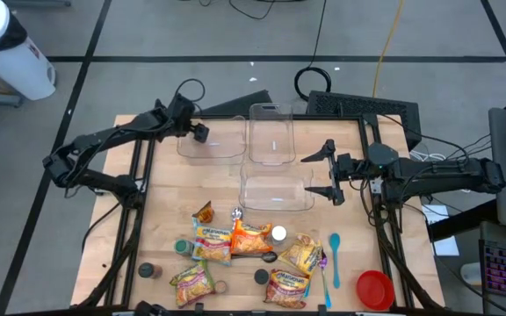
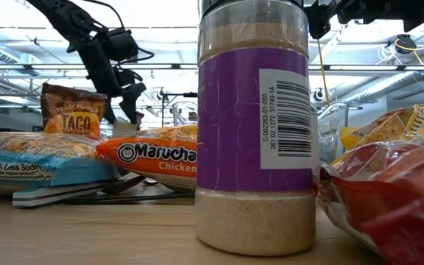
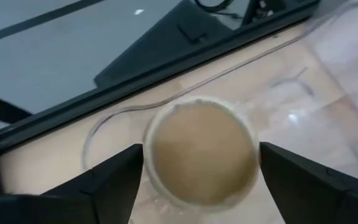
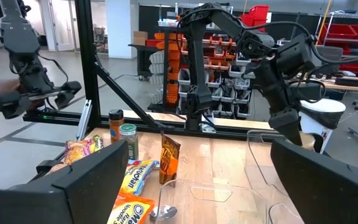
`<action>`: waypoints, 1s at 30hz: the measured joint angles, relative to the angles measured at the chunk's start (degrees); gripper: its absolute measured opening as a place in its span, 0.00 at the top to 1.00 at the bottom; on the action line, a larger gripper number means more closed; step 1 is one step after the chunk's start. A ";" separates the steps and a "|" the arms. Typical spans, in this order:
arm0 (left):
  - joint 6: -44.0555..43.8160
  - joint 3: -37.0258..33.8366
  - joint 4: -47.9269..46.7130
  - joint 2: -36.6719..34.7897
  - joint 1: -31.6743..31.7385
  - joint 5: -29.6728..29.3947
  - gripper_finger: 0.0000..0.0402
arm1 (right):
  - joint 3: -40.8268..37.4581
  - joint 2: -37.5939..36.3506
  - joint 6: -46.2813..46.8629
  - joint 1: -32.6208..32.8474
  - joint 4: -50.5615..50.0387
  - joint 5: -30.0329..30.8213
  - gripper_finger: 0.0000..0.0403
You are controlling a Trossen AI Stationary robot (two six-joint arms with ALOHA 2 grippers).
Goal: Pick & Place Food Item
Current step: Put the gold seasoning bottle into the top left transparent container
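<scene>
1. The jar [image 3: 201,152] is held in the air with its long axis tilted. Its tan round bottom faces the left wrist camera at a slant.
2. It is above the far-left clear tub [image 1: 211,151], close to the tub's rounded far corner and near the table's [image 1: 165,228] back edge.
3. The left gripper [image 1: 202,132] points down at a slant over that tub. Its two fingers [image 3: 114,180] sit against opposite sides of the jar, clasping it.
4. Beside this tub on its right is a second tub [image 1: 271,132], and a third tub [image 1: 275,189] lies nearer the front. The bare wood on the tub's left is open.
5. The right gripper [image 1: 332,173] hovers just beside the third tub's right edge. It is level and aimed left, with its jaws spread wide and nothing in them.
6. The noodle packets [image 1: 251,239] lie well apart from the jar, towards the front.
</scene>
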 joint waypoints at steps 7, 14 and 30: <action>-2.05 0.05 -1.53 0.00 0.00 -3.46 0.19 | 0.00 -0.01 0.01 0.00 0.02 -0.02 0.03; -1.57 0.05 -1.53 0.00 0.00 -4.31 0.24 | 0.00 0.00 0.01 0.00 0.02 -0.02 0.03; -0.31 0.05 -1.15 -7.90 -0.44 -0.64 0.23 | 0.00 -0.01 0.03 0.00 -0.05 -0.02 0.03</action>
